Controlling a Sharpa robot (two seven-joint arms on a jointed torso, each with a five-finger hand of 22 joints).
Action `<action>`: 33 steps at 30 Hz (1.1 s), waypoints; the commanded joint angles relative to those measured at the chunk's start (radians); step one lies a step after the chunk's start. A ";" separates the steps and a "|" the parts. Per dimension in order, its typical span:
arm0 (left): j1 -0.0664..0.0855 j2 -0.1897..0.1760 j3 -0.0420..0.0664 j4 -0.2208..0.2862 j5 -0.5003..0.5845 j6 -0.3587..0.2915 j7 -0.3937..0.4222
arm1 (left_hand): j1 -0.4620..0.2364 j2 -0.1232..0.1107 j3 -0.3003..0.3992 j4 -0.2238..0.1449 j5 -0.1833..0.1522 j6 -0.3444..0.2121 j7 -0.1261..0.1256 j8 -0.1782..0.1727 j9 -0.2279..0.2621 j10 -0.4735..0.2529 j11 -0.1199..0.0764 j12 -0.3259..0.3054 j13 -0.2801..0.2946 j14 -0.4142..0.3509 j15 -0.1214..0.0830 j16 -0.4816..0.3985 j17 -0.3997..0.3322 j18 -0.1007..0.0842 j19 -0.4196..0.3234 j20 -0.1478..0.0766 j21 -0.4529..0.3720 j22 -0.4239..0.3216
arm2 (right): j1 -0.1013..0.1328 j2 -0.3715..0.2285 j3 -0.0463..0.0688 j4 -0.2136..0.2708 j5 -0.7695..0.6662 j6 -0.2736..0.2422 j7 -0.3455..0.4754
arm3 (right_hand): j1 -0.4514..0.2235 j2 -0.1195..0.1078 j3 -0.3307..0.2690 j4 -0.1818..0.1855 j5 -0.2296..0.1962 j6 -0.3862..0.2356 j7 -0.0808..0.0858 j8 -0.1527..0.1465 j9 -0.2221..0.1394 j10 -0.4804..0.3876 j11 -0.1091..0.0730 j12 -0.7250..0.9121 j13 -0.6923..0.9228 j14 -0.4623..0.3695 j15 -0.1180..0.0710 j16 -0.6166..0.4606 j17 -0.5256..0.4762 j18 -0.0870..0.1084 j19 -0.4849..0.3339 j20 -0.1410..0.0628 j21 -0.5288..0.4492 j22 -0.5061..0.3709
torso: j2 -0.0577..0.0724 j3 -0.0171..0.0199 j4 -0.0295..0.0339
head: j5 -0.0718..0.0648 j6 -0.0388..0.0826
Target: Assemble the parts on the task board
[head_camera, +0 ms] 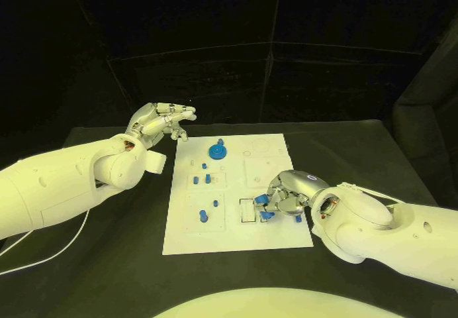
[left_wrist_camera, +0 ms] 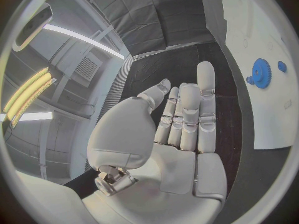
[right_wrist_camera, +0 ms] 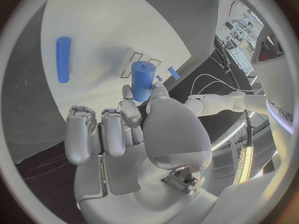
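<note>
White board, right hand pinching blue peg

Black table [head_camera: 114,258] carries the flat white rectangular task board [head_camera: 239,235]. Left silver hand [head_camera: 162,121] hovers off the board's far left corner, fingers straight and apart, holding nothing. Right silver hand [head_camera: 283,197] sits over the board's right edge, pinching a blue cylindrical peg [right_wrist_camera: 142,80]. Blue gear part [head_camera: 218,152] stands at the board's far end; small blue pegs [head_camera: 202,179] lie mid-board

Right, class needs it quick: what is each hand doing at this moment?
Left hand: open, holding nothing, beside the white plastic task board.
Right hand: fingers pinch a small blue cylindrical peg.
</note>
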 commanded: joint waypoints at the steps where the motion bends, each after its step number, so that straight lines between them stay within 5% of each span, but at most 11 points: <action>1: 0.001 0.002 0.001 0.002 0.002 0.010 0.007 | -0.004 0.005 -0.005 0.003 0.002 0.000 0.004 0.003 -0.001 -0.007 0.003 0.006 -0.001 -0.009 -0.001 -0.004 -0.001 0.005 -0.006 0.003 -0.007 -0.002 | 0.001 0.020 0.001 -0.012 0.023 -0.001 -0.003 | -0.005 0.012 -0.006 0.002 0.004 0.009 -0.003 0.005 0.001 0.011 -0.001 0.003 0.002 0.054 -0.007 0.004 0.001 -0.018 0.010 0.000 0.005 0.125 | 0.001 -0.0003 0.0010 | -0.002 0.001; 12: 0.001 0.002 0.001 0.004 0.002 0.010 0.005 | -0.006 0.006 -0.006 0.004 0.002 0.000 0.004 0.004 -0.001 -0.007 0.003 0.007 -0.001 -0.009 -0.001 -0.003 0.000 0.005 -0.005 0.003 -0.008 -0.002 | 0.001 0.079 0.001 -0.044 0.032 0.035 -0.056 | -0.047 0.024 -0.040 0.002 -0.024 0.024 -0.012 0.024 0.009 0.022 -0.008 0.000 0.010 0.054 -0.013 0.004 0.002 -0.018 0.009 -0.006 0.004 0.124 | 0.001 -0.0004 -0.0004 | 0.006 -0.002; 17: 0.001 0.002 0.001 0.004 0.002 0.011 0.004 | -0.006 0.006 -0.006 0.004 0.002 0.000 0.004 0.004 -0.001 -0.007 0.003 0.007 -0.001 -0.009 -0.001 -0.003 0.000 0.005 -0.005 0.003 -0.008 -0.002 | 0.001 0.093 0.001 -0.053 0.033 0.036 -0.070 | -0.080 0.028 -0.071 0.002 -0.112 0.021 -0.014 0.031 0.015 0.017 -0.010 -0.017 0.001 0.051 -0.015 -0.003 -0.006 -0.017 0.005 -0.008 0.001 0.120 | 0.001 -0.0001 -0.0004 | 0.008 -0.004; 19: 0.001 0.003 0.001 0.004 0.002 0.011 0.004 | -0.006 0.006 -0.006 0.004 0.002 0.000 0.004 0.004 -0.001 -0.007 0.003 0.007 -0.001 -0.009 -0.001 -0.003 0.000 0.005 -0.005 0.003 -0.008 -0.002 | 0.001 0.099 0.001 -0.056 0.033 0.039 -0.073 | -0.103 0.021 -0.091 0.002 -0.181 0.016 -0.013 0.034 0.018 0.014 -0.009 -0.026 -0.004 0.051 -0.015 -0.005 -0.009 -0.016 0.003 -0.008 -0.002 0.117 | 0.001 0.0001 -0.0008 | 0.009 -0.004; 23: 0.001 0.003 0.001 0.003 0.002 0.011 0.004 | -0.006 0.006 -0.006 0.004 0.002 0.000 0.004 0.004 -0.001 -0.007 0.003 0.007 -0.001 -0.009 -0.001 -0.003 0.000 0.005 -0.005 0.003 -0.008 -0.002 | 0.002 0.105 0.001 -0.063 0.031 0.032 -0.079 | -0.160 -0.027 -0.100 0.004 -0.275 -0.006 -0.005 0.030 0.018 -0.009 -0.004 -0.066 -0.040 0.048 -0.010 -0.013 -0.020 -0.013 -0.007 -0.005 -0.011 0.105 | 0.000 -0.0001 -0.0008 | 0.009 -0.006; 25: 0.001 0.003 0.001 0.003 0.002 0.012 0.003 | -0.006 0.006 -0.006 0.004 0.002 0.000 0.004 0.004 -0.001 -0.007 0.003 0.007 -0.001 -0.009 -0.001 -0.003 0.000 0.005 -0.005 0.003 -0.008 -0.002 | 0.002 0.106 0.001 -0.065 0.024 0.019 -0.083 | -0.205 -0.071 -0.065 0.008 -0.290 -0.017 0.001 0.028 0.019 -0.021 -0.002 -0.087 -0.058 0.048 -0.005 -0.016 -0.022 -0.012 -0.010 -0.002 -0.014 0.101 | 0.000 0.0000 -0.0009 | 0.009 -0.006; 26: 0.001 0.003 0.001 0.003 0.002 0.012 0.003 | -0.006 0.006 -0.006 0.004 0.002 0.000 0.004 0.004 -0.001 -0.007 0.003 0.007 -0.001 -0.009 -0.001 -0.003 0.000 0.005 -0.005 0.003 -0.008 -0.002 | 0.002 0.107 0.001 -0.065 0.022 0.014 -0.085 | -0.247 -0.113 -0.034 0.009 -0.309 -0.023 0.001 0.028 0.019 -0.030 0.002 -0.104 -0.074 0.047 -0.004 -0.018 -0.023 -0.011 -0.012 0.000 -0.016 0.098 | 0.000 0.0002 -0.0008 | 0.009 -0.007; 28: 0.001 0.003 0.001 0.002 0.002 0.012 0.003 | -0.006 0.006 -0.006 0.004 0.002 0.000 0.004 0.004 -0.001 -0.007 0.003 0.007 -0.001 -0.009 -0.001 -0.003 0.000 0.005 -0.005 0.003 -0.008 -0.002 | 0.002 0.107 0.001 -0.066 0.017 0.004 -0.089 | -0.280 -0.148 -0.013 0.009 -0.322 -0.031 0.003 0.026 0.019 -0.043 0.005 -0.126 -0.094 0.046 -0.003 -0.022 -0.029 -0.010 -0.015 0.002 -0.019 0.094 | 0.000 0.0006 -0.0011 | 0.009 -0.007; 33: 0.001 0.004 0.001 0.001 0.002 0.013 0.002 | -0.006 0.006 -0.006 0.004 0.002 0.000 0.004 0.004 -0.001 -0.007 0.003 0.007 -0.001 -0.009 -0.001 -0.003 0.000 0.005 -0.005 0.003 -0.008 -0.002 | 0.002 0.103 0.001 -0.063 0.013 -0.004 -0.085 | -0.296 -0.154 0.002 0.009 -0.325 -0.032 0.004 0.027 0.020 -0.047 0.006 -0.135 -0.101 0.044 -0.002 -0.028 -0.038 -0.009 -0.019 0.003 -0.023 0.089 | -0.001 0.0007 -0.0016 | 0.008 -0.008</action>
